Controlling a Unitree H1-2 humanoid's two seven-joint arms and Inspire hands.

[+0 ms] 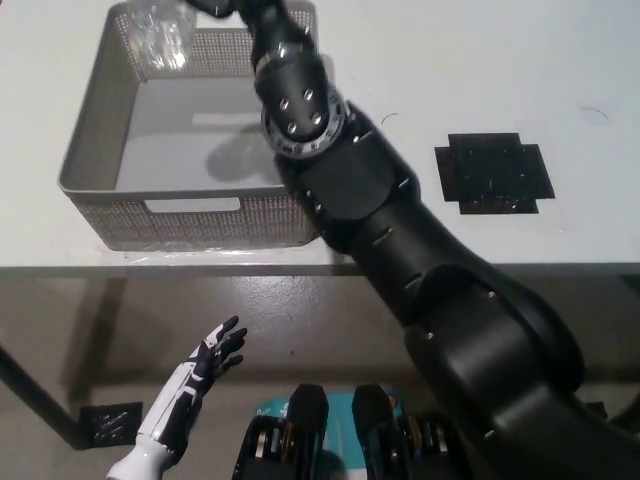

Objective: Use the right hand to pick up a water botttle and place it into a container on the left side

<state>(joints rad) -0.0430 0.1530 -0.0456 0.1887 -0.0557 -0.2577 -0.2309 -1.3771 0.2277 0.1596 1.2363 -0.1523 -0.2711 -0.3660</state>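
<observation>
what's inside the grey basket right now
Bare floor shows in the grey basket. The water bottle is over its far left corner; resting or held up, I cannot tell. The right arm covers the right side.

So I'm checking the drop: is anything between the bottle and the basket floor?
Nothing visible. The water bottle hangs over the basket's far left corner; the floor in view is bare, though the right arm hides part.
</observation>
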